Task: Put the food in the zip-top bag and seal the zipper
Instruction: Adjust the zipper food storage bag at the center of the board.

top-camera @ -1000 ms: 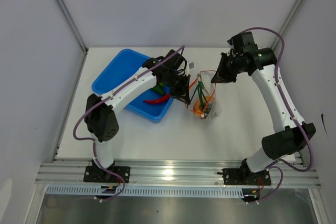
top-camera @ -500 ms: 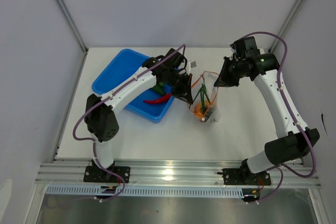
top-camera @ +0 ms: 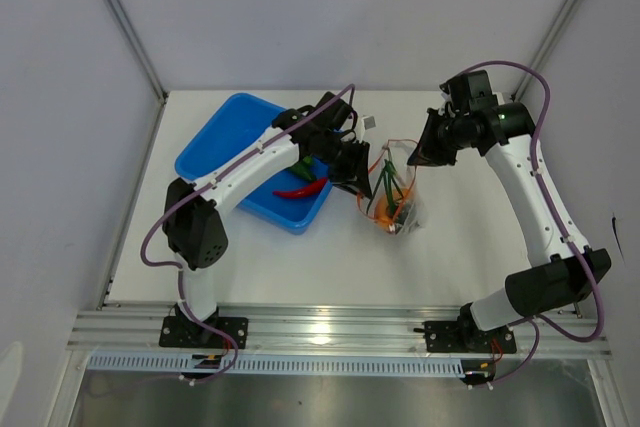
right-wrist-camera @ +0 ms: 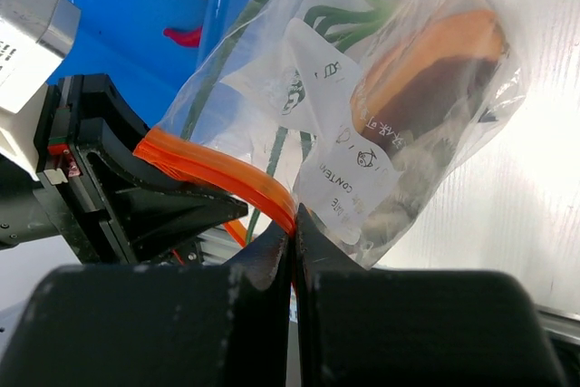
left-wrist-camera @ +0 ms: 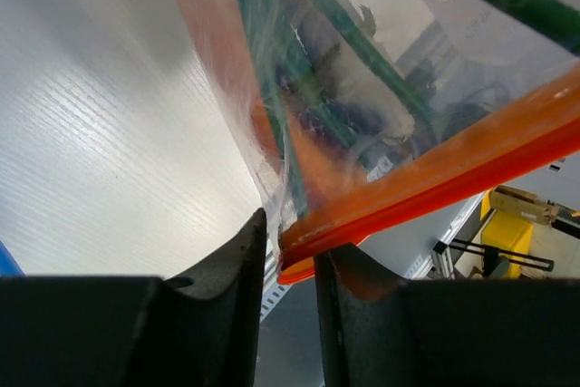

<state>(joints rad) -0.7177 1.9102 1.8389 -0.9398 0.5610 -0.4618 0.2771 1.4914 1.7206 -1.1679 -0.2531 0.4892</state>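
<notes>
A: Where's the crinkly clear zip-top bag (top-camera: 392, 197)?

B: Mid-table, hung by its mouth between the two arms, bottom near the white tabletop (top-camera: 450, 257). Loaded so far: oval purple-red and orange slice (right-wrist-camera: 426, 70), long green stems (right-wrist-camera: 349, 15). A grey piece may be underneath, too blurred to call.

A: The thin orange-red zipper strip (right-wrist-camera: 217, 169)?

B: Unsealed, I judge. The mouth bows open in the overhead view. The right gripper (right-wrist-camera: 294, 224) has its jaws together, clamped on the strip. The left gripper (left-wrist-camera: 290, 242) has its jaws a little apart, the strip's end lying in the gap. Can't tell if the pads press it.

A: Anything left outside the bag?

B: A red toy chili (top-camera: 300, 189) and a green pod (top-camera: 303, 166) lie in the blue plastic tray (top-camera: 225, 137), just beside the left gripper.

A: So which step is this?

B: Loading, partway, my reading. Sealing can't start yet.

A: And the next move?

B: Likely the left arm closes on the strip and stays at the bag mouth. The right must keep the mouth up and steady. One-sided support may let the mouth sag shut.
</notes>
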